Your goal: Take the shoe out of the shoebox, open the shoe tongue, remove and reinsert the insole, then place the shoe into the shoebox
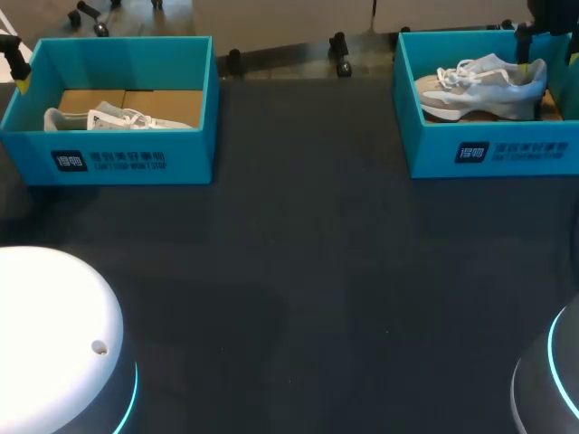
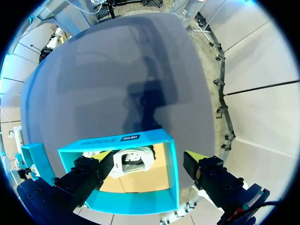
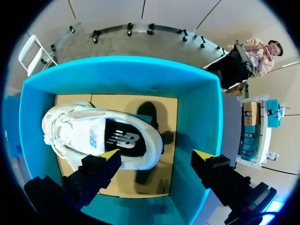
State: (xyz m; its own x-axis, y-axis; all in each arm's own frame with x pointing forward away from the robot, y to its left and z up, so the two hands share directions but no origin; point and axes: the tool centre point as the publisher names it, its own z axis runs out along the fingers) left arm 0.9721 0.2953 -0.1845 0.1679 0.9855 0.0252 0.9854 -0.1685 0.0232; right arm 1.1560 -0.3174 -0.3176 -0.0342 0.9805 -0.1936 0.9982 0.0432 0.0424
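White sneaker (image 1: 484, 86) in teal shoebox (image 1: 493, 158), upper right: likely light, soft upper; pinch firmer heel. Right gripper (image 3: 156, 155), left gripper (image 2: 151, 157) spread, empty.

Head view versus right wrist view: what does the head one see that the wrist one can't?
Only the head view shows the left shoe lying in the left shoebox. Only the right wrist view looks straight down onto the dark insole and shows the right gripper open above the box. Both show the right shoebox holding the right shoe.
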